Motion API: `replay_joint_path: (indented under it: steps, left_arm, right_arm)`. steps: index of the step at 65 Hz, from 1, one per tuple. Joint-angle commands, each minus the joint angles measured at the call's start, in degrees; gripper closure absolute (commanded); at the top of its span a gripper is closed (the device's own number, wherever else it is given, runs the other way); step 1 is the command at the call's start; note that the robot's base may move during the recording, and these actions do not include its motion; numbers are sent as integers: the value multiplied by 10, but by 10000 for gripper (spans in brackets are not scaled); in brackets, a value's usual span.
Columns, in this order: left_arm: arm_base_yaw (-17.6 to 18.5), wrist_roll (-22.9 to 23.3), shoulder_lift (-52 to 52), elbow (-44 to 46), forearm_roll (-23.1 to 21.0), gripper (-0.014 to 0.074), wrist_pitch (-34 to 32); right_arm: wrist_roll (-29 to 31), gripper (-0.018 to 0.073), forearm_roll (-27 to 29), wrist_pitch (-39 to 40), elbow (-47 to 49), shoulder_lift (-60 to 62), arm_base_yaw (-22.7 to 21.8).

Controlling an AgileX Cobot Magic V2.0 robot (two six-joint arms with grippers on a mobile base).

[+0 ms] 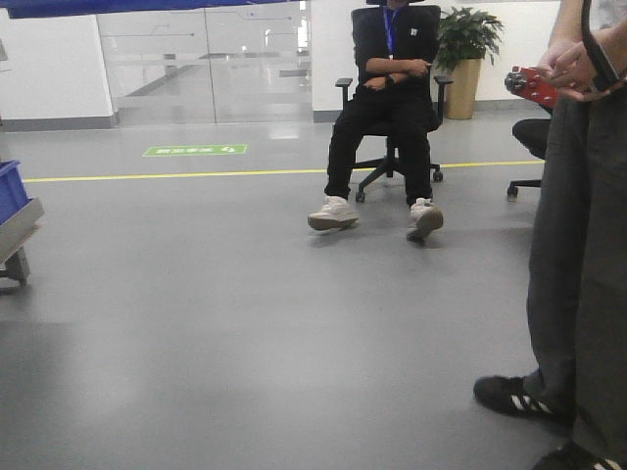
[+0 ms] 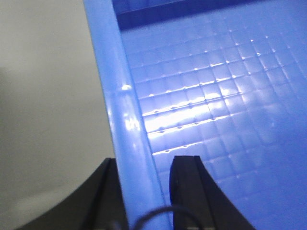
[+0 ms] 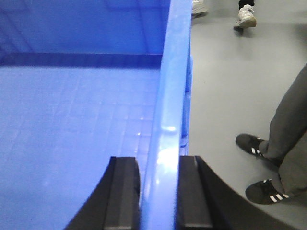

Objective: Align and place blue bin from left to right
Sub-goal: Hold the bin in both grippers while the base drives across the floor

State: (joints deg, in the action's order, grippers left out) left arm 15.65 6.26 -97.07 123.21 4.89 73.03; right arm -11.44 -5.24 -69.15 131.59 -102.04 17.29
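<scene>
The blue bin [image 2: 216,96] fills both wrist views, open-topped with a gridded floor [image 3: 72,120]. In the left wrist view my left gripper [image 2: 147,160] straddles the bin's left rim [image 2: 115,72]. Its outer finger [image 2: 108,191] sits against the rim and its inner finger [image 2: 189,191] is inside the bin. My right gripper [image 3: 157,159] straddles the right rim [image 3: 168,96], with one finger on each side pressed close to the wall. Grey floor shows well below both rims. A blue strip [image 1: 147,6] runs along the top edge of the front view.
Another blue bin [image 1: 10,191] rests on a cart [image 1: 18,230] at the far left. A person sits in an office chair [image 1: 387,108] ahead. A standing person [image 1: 578,245] is close on the right, shoes [image 3: 259,143] beside the bin. A yellow floor line [image 1: 196,174] crosses the room.
</scene>
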Motion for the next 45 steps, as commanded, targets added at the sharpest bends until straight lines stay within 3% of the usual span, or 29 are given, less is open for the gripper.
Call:
replay_joint_path:
  steps: [1, 45]
  left_arm:
    - [6, -12, 11, 10, -6, 708, -39]
    - [6, -12, 11, 10, -3, 708, -39]
  right_arm:
    - [14, 629, -13, 83, 10, 15, -1]
    - [14, 629, -13, 83, 10, 15, -1]
